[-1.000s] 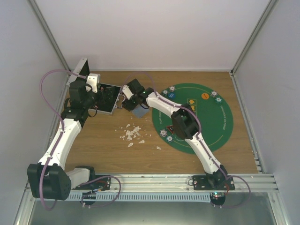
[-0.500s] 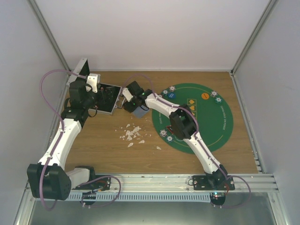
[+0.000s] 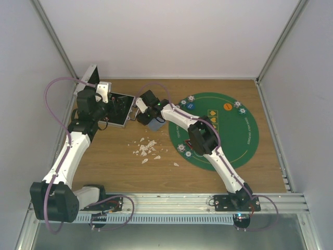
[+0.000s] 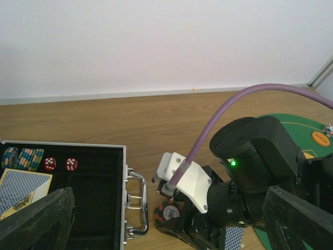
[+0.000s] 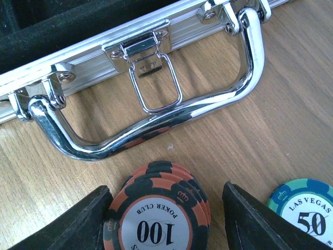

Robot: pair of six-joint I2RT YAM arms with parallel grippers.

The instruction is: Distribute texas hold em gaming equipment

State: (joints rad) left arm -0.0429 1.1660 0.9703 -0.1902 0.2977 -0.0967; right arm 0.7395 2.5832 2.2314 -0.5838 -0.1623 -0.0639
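Note:
My right gripper (image 5: 165,221) is low on the wood beside the case handle (image 5: 156,117). It is open, and its fingers (image 5: 78,221) stand either side of a small stack of orange-black "100" poker chips (image 5: 156,224). There is a gap on the right side. A green "50" chip (image 5: 304,213) lies just right of it. Grey-blue-backed cards (image 3: 155,124) lie under the right wrist. My left gripper (image 4: 166,229) is wide open and empty above the open black case (image 4: 78,198). The case holds chips (image 4: 23,158), red dice (image 4: 58,164) and cards (image 4: 21,190).
A round green felt mat (image 3: 216,130) lies at the right with chip stacks (image 3: 191,98) around its rim and an orange button (image 3: 227,106). White scraps (image 3: 145,148) lie on the wood in front of the case (image 3: 118,109). Walls enclose the table.
My right gripper has closed slightly near the case handle. My left arm has not moved.

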